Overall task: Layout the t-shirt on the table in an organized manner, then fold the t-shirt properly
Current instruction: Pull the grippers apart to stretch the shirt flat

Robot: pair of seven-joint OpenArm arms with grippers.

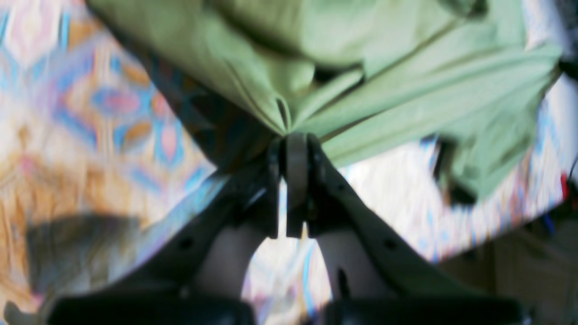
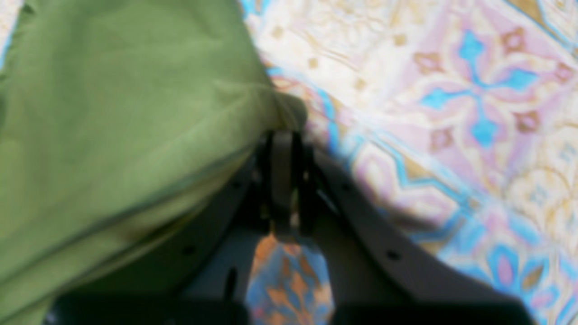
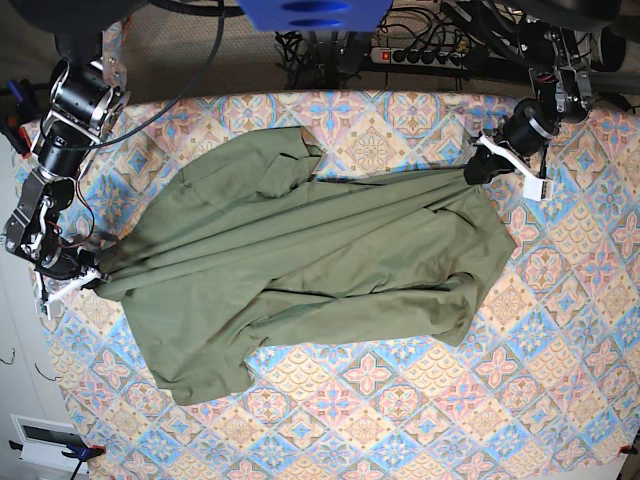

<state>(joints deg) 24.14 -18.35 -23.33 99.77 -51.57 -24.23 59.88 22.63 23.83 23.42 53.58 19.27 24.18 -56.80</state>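
1. Clamped tight in the left wrist view, left gripper [image 1: 295, 135] pinches the t-shirt [image 3: 300, 260] at one edge; cloth fans out in taut creases.
2. Right gripper [image 2: 284, 133] bites the opposite edge; shirt stretches between them across the table [image 3: 420, 420].

We note the t-shirt [image 3: 300, 260] as plain olive green, unpatterned, paler and yellower in the wrist views. The table [image 3: 400, 410] carries a tile pattern: diamond medallions in pink, blue, cream and orange. We record both grippers' fingers [image 1: 343, 212] as black, the right gripper [image 3: 88, 283] with a white part.
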